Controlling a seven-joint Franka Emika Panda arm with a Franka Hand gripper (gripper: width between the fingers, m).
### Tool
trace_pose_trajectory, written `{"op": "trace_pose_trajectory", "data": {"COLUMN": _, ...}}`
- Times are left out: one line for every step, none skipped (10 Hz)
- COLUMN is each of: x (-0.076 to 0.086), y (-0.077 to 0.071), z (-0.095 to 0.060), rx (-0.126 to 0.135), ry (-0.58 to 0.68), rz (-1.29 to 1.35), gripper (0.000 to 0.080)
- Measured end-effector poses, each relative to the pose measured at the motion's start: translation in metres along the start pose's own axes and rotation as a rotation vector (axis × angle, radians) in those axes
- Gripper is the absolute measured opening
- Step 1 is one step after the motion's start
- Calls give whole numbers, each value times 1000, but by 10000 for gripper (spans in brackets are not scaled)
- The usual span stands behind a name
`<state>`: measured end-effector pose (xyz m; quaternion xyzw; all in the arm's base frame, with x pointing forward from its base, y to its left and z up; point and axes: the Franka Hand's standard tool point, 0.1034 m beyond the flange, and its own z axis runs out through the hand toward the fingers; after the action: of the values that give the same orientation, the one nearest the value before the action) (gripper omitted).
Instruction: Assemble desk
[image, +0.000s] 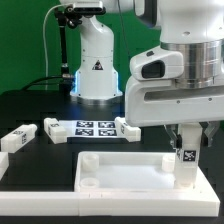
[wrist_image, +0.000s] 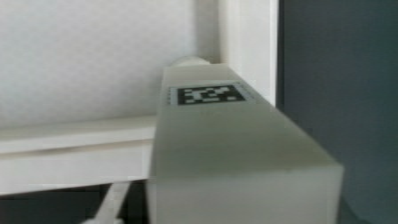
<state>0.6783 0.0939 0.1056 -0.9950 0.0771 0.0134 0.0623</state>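
Observation:
The white desk top (image: 130, 172), a tray with a raised rim, lies flat near the front of the black table. My gripper (image: 188, 143) is shut on a white block leg (image: 188, 162) with a square tag and holds it upright at the top's corner on the exterior view's right. I cannot tell whether the leg's lower end touches the corner. In the wrist view the held leg (wrist_image: 231, 150) fills the middle, its tag (wrist_image: 210, 95) facing the camera. The desk top's rim (wrist_image: 246, 50) and inner face (wrist_image: 89, 60) lie beyond it. My fingers are hidden there.
A loose tagged leg (image: 18, 138) lies at the exterior view's left. The marker board (image: 88, 127) lies behind the desk top, with another white leg (image: 128, 128) at its end. The arm's white base (image: 97, 65) stands at the back. A white rail (image: 50, 207) runs along the front.

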Motion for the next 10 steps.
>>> {"op": "trace_pose_trajectory", "data": {"x": 2, "y": 6, "z": 0, "rx": 7, "ry": 56, "rz": 127, "gripper": 297}}
{"op": "trace_pose_trajectory", "data": {"x": -1, "y": 9, "z": 0, "rx": 30, "ry": 78, "rz": 242, "gripper": 297}}
{"op": "trace_pose_trajectory", "data": {"x": -4, "y": 14, "z": 0, "rx": 60, "ry": 97, "rz": 454, "gripper": 294}}
{"op": "trace_pose_trajectory", "data": {"x": -11, "y": 10, "z": 0, "rx": 82, "ry": 93, "rz": 684, "gripper": 294}}
{"op": "trace_pose_trajectory", "data": {"x": -9, "y": 15, "z": 1, "rx": 117, "ry": 72, "rz": 842, "gripper": 294}}
{"op": "trace_pose_trajectory", "data": {"x": -9, "y": 18, "z": 0, "rx": 143, "ry": 47, "rz": 942, "gripper": 294}}
{"op": "trace_pose_trajectory", "data": {"x": -11, "y": 14, "z": 0, "rx": 140, "ry": 31, "rz": 998, "gripper": 294}}
{"op": "trace_pose_trajectory", "data": {"x": -13, "y": 11, "z": 1, "rx": 142, "ry": 20, "rz": 1114, "gripper": 294}}
{"op": "trace_pose_trajectory", "data": {"x": -14, "y": 14, "z": 2, "rx": 166, "ry": 10, "rz": 1213, "gripper": 294}}
{"op": "trace_pose_trajectory", "data": {"x": -14, "y": 13, "z": 2, "rx": 168, "ry": 5, "rz": 1250, "gripper": 294}}
